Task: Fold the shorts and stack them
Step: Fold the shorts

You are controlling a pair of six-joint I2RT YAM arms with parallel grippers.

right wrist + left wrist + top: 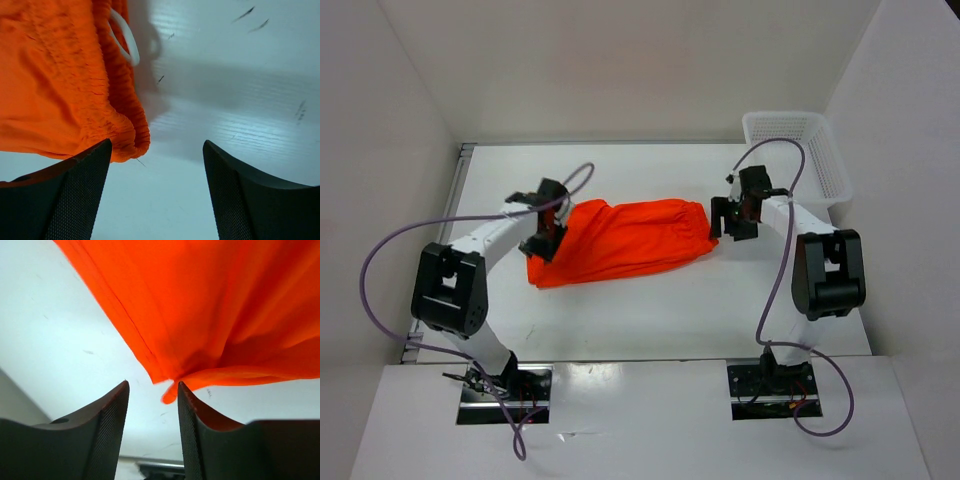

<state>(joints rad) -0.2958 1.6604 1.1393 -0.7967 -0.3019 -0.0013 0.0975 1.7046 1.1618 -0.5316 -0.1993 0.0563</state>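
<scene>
Shorts (620,240) lie crumpled mid-table, center of the top view; their left edge is hidden under the left gripper (152,385). Its jaws are partly apart w/ a fabric corner poking into the gap, nothing pinched. Right gripper (157,142) is spread wide and empty, waistband just beside its left-of-frame finger. Only one drawstring (125,40) loop shows. Basket (800,150) sits upper right.

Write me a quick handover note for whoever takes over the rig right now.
Left gripper: open, with a hem corner of the shorts at its fingertips, not clamped.
Right gripper: open, beside the waistband; the drawstring loop is showing.
Shorts: lying loosely across the table between both arms. The basket sits apart at far right.
Done: no tidy fold visible.
Left: grasp both ends, fold, stack.
</scene>
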